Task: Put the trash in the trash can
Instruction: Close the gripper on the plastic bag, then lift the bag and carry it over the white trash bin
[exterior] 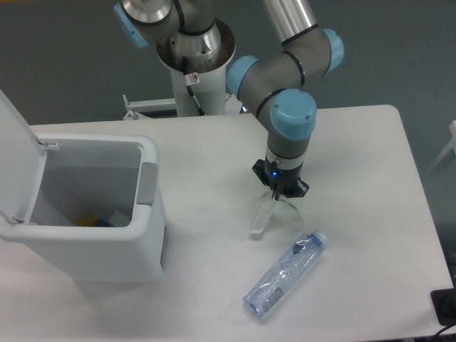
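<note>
Now wrapper (261, 217) hangs from fingers (279, 191), near bottle (285, 275).

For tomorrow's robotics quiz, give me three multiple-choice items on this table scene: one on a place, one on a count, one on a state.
1. Where does the crushed bottle lie?
A. inside the trash can
B. on the table, right of the trash can
C. in the end effector

2. How many trash pieces are outside the trash can?
A. one
B. two
C. four

3. What state is the bin's lid in?
A. open
B. shut
C. removed

Answers: 1 B, it rests on the table near the front edge. 2 B, the bottle and the clear wrapper at the end effector. 3 A, it stands raised and the inside shows.
</note>
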Available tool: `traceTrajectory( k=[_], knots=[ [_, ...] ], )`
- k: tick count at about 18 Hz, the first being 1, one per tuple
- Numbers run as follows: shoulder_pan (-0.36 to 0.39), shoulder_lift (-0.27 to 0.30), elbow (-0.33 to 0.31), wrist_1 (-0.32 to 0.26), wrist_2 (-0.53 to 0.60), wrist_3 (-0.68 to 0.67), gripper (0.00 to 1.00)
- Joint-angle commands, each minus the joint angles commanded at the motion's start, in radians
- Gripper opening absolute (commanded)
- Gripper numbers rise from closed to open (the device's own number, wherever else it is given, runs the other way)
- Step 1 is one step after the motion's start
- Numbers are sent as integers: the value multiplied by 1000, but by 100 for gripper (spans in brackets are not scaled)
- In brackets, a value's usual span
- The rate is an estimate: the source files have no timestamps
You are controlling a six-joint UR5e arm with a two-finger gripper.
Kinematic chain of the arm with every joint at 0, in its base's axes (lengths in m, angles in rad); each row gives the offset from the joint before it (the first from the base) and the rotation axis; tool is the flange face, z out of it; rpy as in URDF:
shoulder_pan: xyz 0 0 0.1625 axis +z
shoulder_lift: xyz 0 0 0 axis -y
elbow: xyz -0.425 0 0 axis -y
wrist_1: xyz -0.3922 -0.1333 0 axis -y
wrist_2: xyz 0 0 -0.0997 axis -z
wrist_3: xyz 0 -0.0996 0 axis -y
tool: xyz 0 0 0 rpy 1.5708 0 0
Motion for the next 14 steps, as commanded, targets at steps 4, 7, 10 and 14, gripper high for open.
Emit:
traceTrajectory(
  k=[4, 7, 10, 14],
  knots=[
    [25, 5, 196, -238, -132, -34, 0],
    [23, 6, 287, -337, -183, -77, 0],
    [25, 50, 365, -453, -262, -92, 0],
    [14, 104, 416, -460, -403, -179, 0]
  ],
)
